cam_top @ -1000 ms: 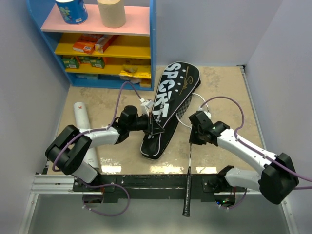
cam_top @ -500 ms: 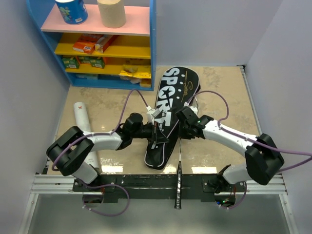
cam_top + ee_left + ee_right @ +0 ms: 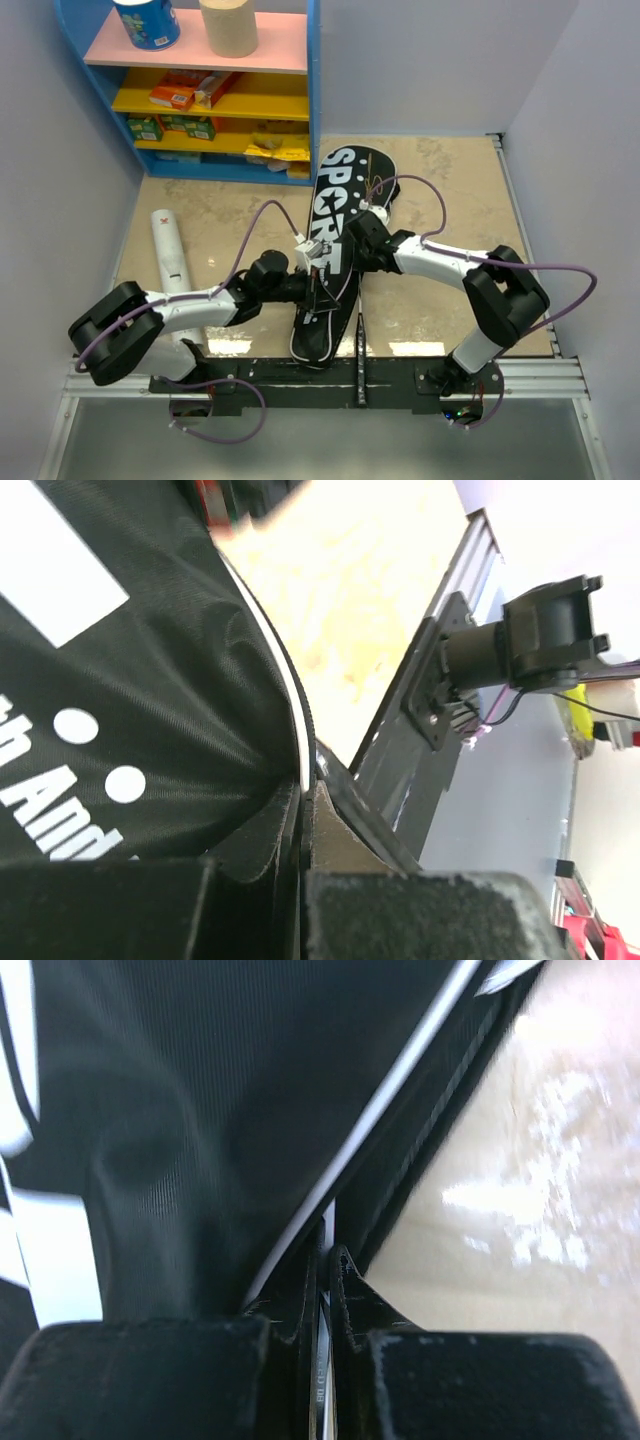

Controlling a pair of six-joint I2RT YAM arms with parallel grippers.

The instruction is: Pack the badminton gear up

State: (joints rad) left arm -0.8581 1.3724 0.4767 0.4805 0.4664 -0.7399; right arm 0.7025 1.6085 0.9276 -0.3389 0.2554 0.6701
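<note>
The black bag (image 3: pixel 338 215) lettered SPORT lies slanted mid-table. My left gripper (image 3: pixel 318 285) is shut on the bag's white-piped edge (image 3: pixel 290 695), seen close up between the left gripper's (image 3: pixel 303 792) jaws. My right gripper (image 3: pixel 362 242) sits at the bag's right edge, shut on a racket's thin shaft (image 3: pixel 324 1360). That racket's shaft (image 3: pixel 360 312) runs toward the near rail and ends in a black handle (image 3: pixel 360 372). Its head is hidden by the bag (image 3: pixel 200 1110). The white tube (image 3: pixel 172 262) lies on the left of the table.
A blue shelf unit (image 3: pixel 312 90) stands at the back left, with a blue can and a paper roll on top and small coloured boxes (image 3: pixel 185 95) below. A metal rail (image 3: pixel 300 372) lines the near edge. Walls close in on both sides.
My right gripper has carried the racket leftward to the bag's edge, and its head has gone out of sight at the bag. The bag has swung more upright and my left arm has drawn back.
</note>
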